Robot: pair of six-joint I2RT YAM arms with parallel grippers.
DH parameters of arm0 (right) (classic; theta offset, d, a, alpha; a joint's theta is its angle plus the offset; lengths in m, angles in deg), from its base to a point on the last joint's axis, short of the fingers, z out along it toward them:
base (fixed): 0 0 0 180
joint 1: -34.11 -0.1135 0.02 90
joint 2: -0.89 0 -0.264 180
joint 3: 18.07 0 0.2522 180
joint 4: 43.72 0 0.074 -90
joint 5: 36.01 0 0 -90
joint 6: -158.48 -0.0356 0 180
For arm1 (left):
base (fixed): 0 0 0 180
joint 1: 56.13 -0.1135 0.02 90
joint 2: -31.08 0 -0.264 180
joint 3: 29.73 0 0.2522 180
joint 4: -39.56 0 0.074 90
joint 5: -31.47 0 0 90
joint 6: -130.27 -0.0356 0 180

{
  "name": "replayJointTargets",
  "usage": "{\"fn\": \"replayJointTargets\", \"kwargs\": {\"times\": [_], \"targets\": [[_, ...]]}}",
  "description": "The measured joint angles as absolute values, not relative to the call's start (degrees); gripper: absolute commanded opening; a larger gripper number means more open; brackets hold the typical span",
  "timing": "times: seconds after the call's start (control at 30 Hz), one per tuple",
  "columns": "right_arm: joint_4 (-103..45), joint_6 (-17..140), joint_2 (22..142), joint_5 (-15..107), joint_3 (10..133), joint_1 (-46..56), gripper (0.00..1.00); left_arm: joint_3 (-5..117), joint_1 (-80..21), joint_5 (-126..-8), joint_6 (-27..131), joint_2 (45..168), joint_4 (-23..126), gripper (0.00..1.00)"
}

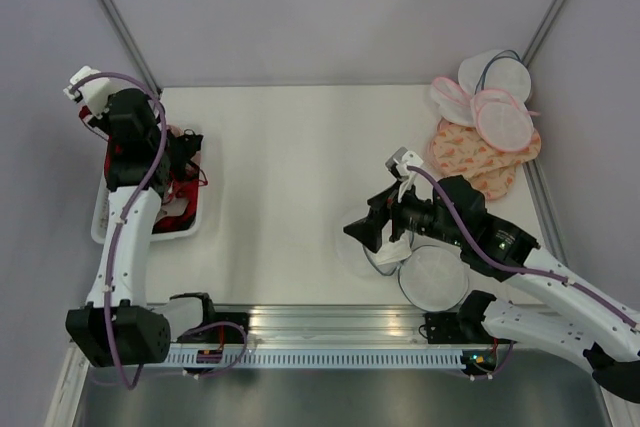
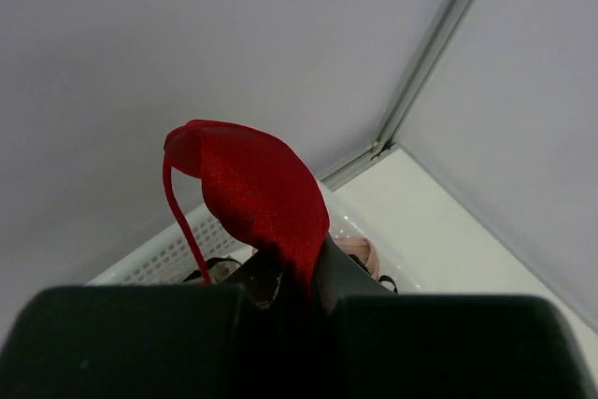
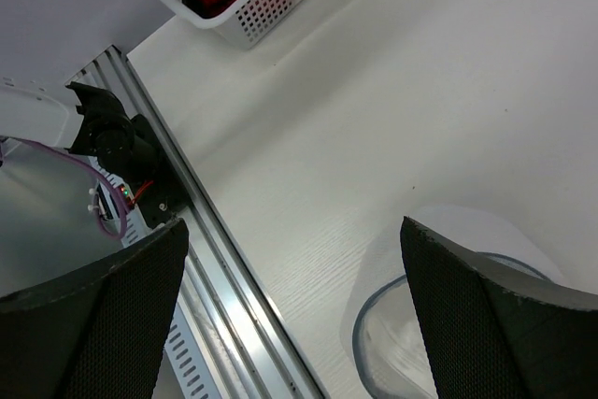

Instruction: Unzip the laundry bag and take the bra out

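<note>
While over garment-laden basket [image 2: 168, 259], red bra [image 2: 252, 193]

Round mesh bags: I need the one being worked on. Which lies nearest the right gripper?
The grey-rimmed laundry bag, right beside the right gripper; the pink-rimmed bags are piled far off in the back right corner.

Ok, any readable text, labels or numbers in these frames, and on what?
None readable in any view.
No tag shows on the red bra in the left gripper.
No label visible on the laundry bag.
The peach patterned bags carry a print only, no letters.
The white basket is plain.
</note>
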State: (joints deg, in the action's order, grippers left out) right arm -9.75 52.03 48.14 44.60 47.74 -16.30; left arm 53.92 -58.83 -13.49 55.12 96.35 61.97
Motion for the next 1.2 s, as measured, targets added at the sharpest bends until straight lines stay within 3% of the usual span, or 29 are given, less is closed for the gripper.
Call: {"fn": "replayJointTargets", "kwargs": {"times": [0.17,0.63,0.77,0.8,0.83,0.93,1.03,1.2], "targets": [[-10.3,50.8,48.1,44.2,44.9,-16.3,0.98,50.8,-63.3,-17.1,61.5,104.4,63.5,0.02],[-9.8,49.1,42.5,45.1,40.7,-16.3,0.98,48.1,-72.6,-40.8,73.2,127.8,63.7,0.02],[-9.5,48.9,41.8,45.4,40.5,-16.3,0.98,48.2,-73.7,-43.2,73.9,129.8,63.0,0.04],[-9.4,48.9,41.6,45.6,40.4,-16.3,0.98,48.2,-73.7,-43.1,74.0,129.5,62.8,0.14],[-9.3,48.8,41.5,45.8,40.3,-16.3,0.98,48.2,-73.7,-43.1,74.3,129.1,62.7,0.51],[-9.3,48.6,41.4,46.5,40.0,-16.3,0.98,48.0,-73.6,-42.5,76.4,126.4,63.1,0.92],[-9.4,48.3,41.4,47.1,40.0,-16.3,0.98,47.1,-73.6,-42.2,78.5,120.6,63.8,1.0],[-9.4,47.5,41.3,50.0,40.0,-16.3,0.98,45.8,-71.3,-43.2,80.0,106.7,64.0,1.0]]}}
